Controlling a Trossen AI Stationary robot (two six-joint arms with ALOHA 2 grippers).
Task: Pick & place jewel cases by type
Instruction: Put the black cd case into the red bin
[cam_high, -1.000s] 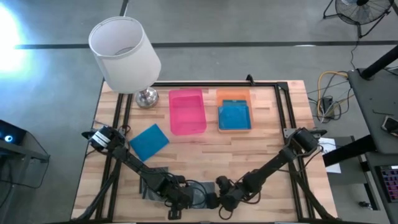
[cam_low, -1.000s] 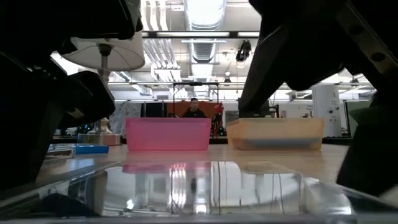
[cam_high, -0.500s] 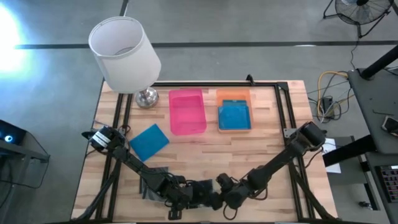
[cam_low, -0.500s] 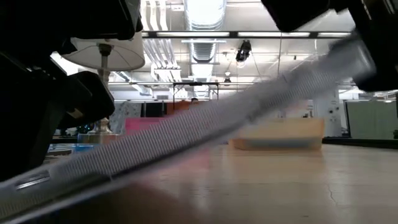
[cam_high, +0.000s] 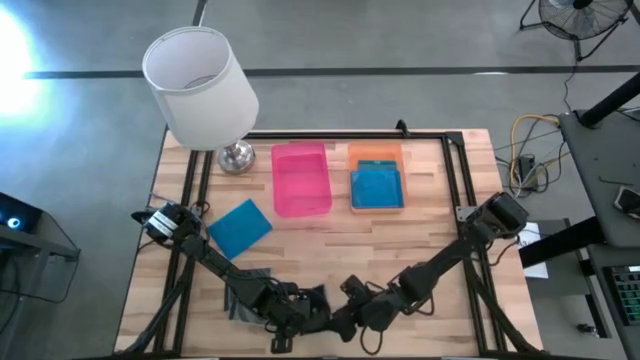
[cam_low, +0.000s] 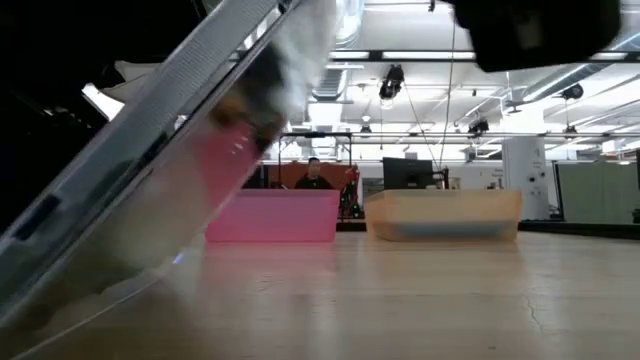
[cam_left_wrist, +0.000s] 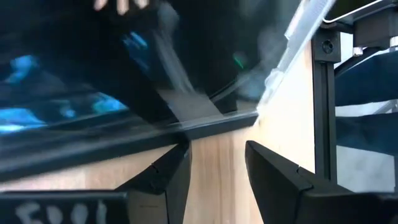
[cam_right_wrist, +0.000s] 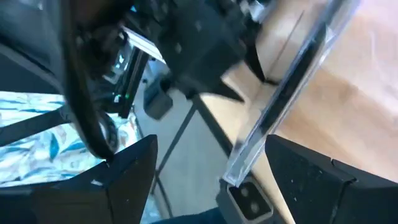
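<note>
A clear jewel case (cam_low: 180, 170) stands steeply tilted near the table's front edge (cam_high: 313, 298). Its left edge is down on the wood and its right edge is up. My right gripper (cam_high: 345, 305) is open, and the case runs edge-on (cam_right_wrist: 286, 87) between its fingers. My left gripper (cam_left_wrist: 217, 155) is open and low at the case's lower edge (cam_left_wrist: 211, 121). A second dark case (cam_high: 245, 290) lies flat under my left arm. One blue case (cam_high: 240, 227) lies on the table at the left, and another (cam_high: 377, 187) lies in the orange tray. My right gripper has the clear case edge-on in its open gap, and the case leans against the inner side of one finger (cam_right_wrist: 277, 146) near its raised right edge. The fingers come slanting down from the table's right. The case is tilted, its left edge on the table. My left gripper stands at the case's lower edge (cam_left_wrist: 186, 127), fingers slanting down onto the wood; whether they touch it I cannot tell.
A pink tray (cam_high: 300, 150) and an orange tray (cam_high: 375, 150) stand side by side at the far middle. A white lamp (cam_high: 200, 85) stands at the far left corner. Black frame rails run along the table's sides. Bare wood lies between the trays and the grippers.
My right gripper has risen and rolled. The clear case, flat on the table a second ago, has tipped up. Its right edge has swung high while its left edge has stayed down by my left gripper.
</note>
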